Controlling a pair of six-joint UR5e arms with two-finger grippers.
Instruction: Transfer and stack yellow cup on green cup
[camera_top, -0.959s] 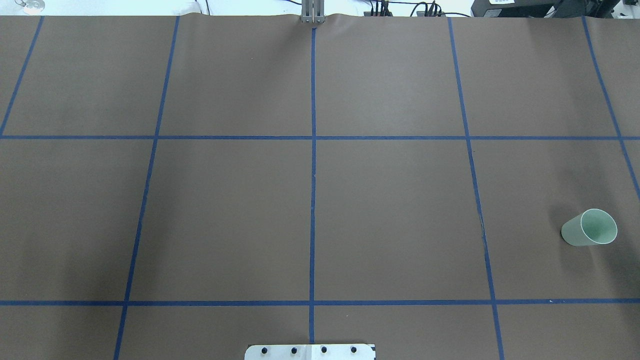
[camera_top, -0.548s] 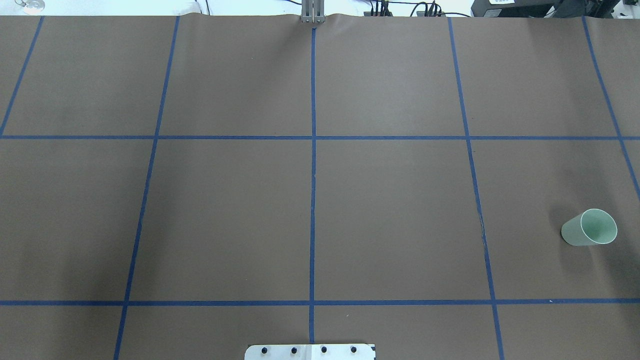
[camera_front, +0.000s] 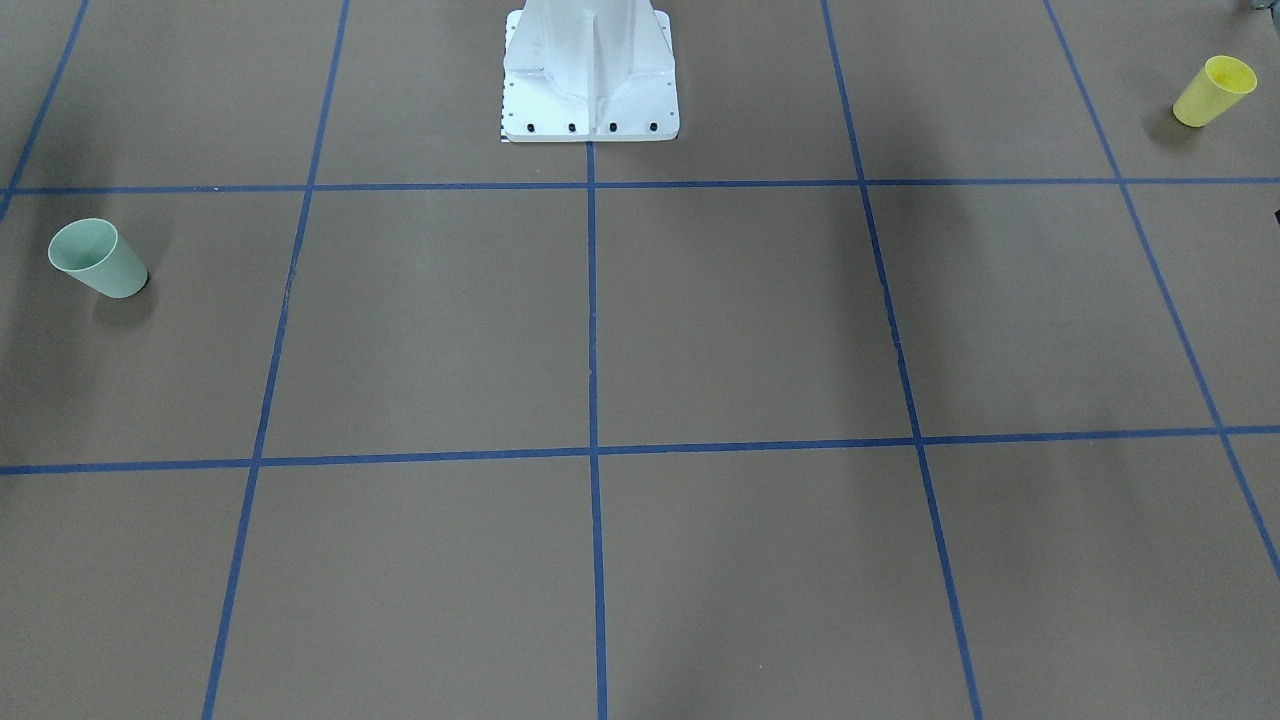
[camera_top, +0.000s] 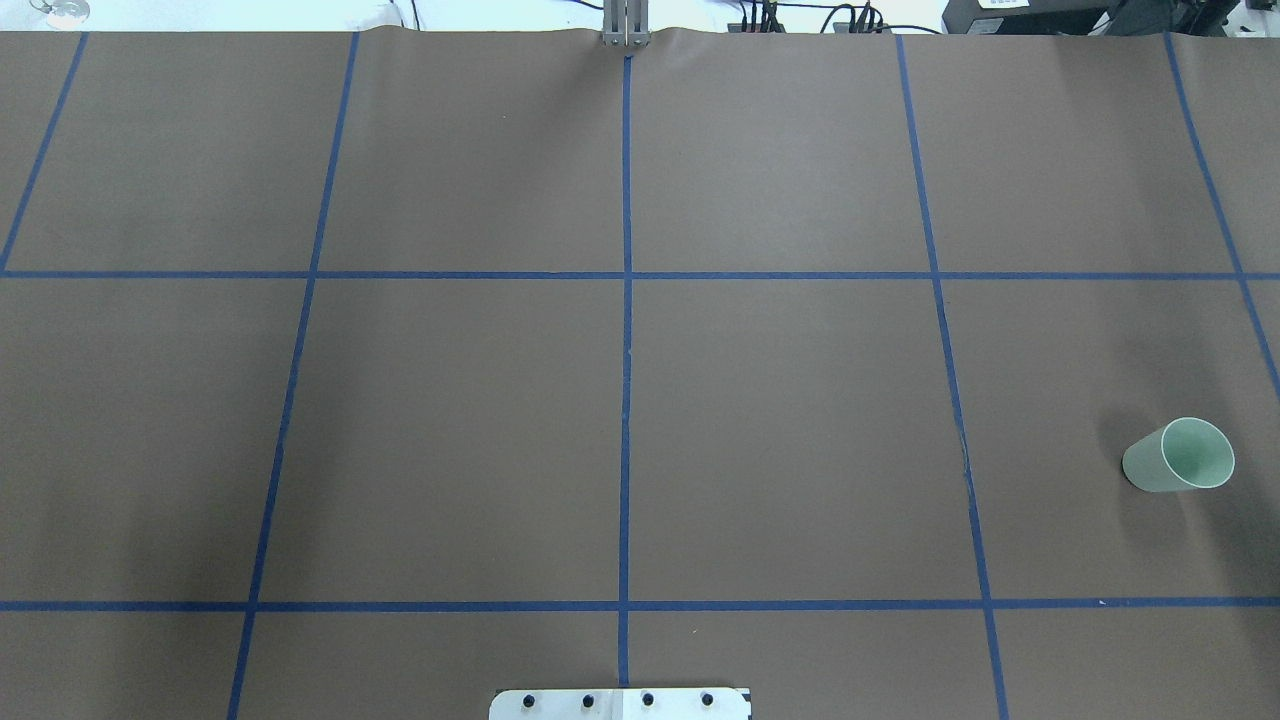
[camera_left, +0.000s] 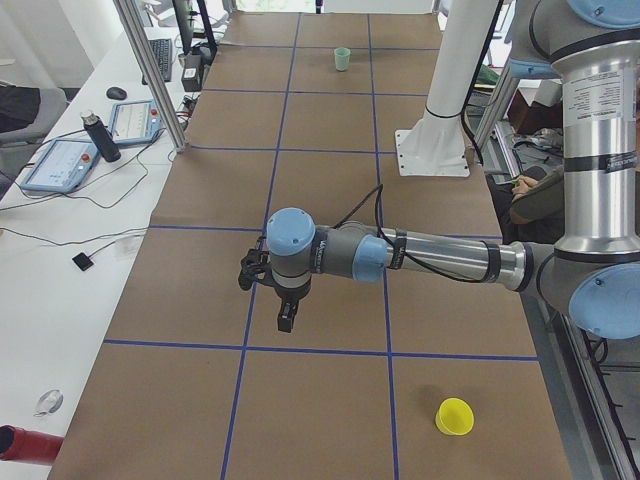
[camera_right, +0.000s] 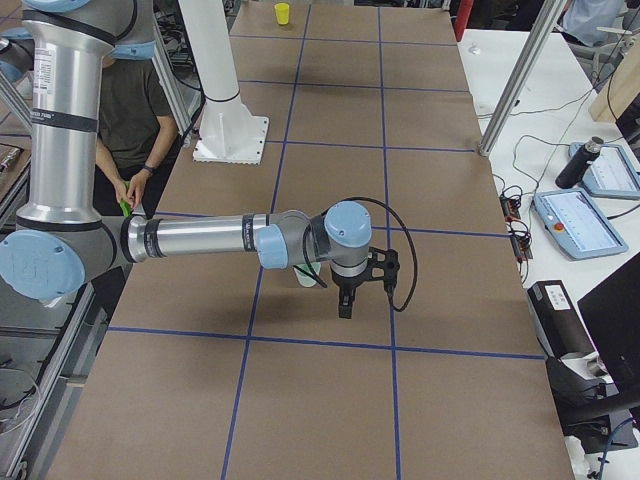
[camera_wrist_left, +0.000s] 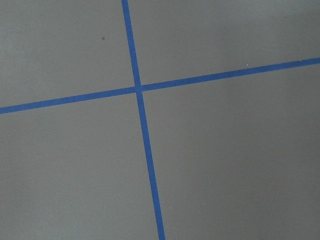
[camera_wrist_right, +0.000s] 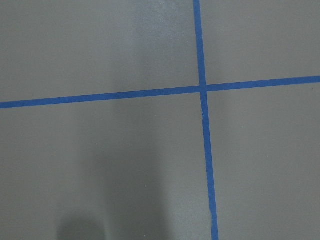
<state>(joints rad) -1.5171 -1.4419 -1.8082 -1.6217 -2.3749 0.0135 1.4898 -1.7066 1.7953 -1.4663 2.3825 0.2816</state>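
Two cups at opposite ends of the table, an arm reaching out over each end.

The yellow cup (camera_front: 1213, 92) stands mouth up at the robot's left end of the table (camera_top: 800, 420). The green cup (camera_top: 1178, 455) stands at the right end, well apart. The left gripper (camera_left: 285, 318) and right gripper (camera_right: 345, 305) point downward and touch neither cup. Both are open.

green cup (camera_top: 1178, 456) standing near right edge, brown table (camera_top: 450, 430), blue tape grid (camera_top: 626, 400), white base plate (camera_top: 620, 704)
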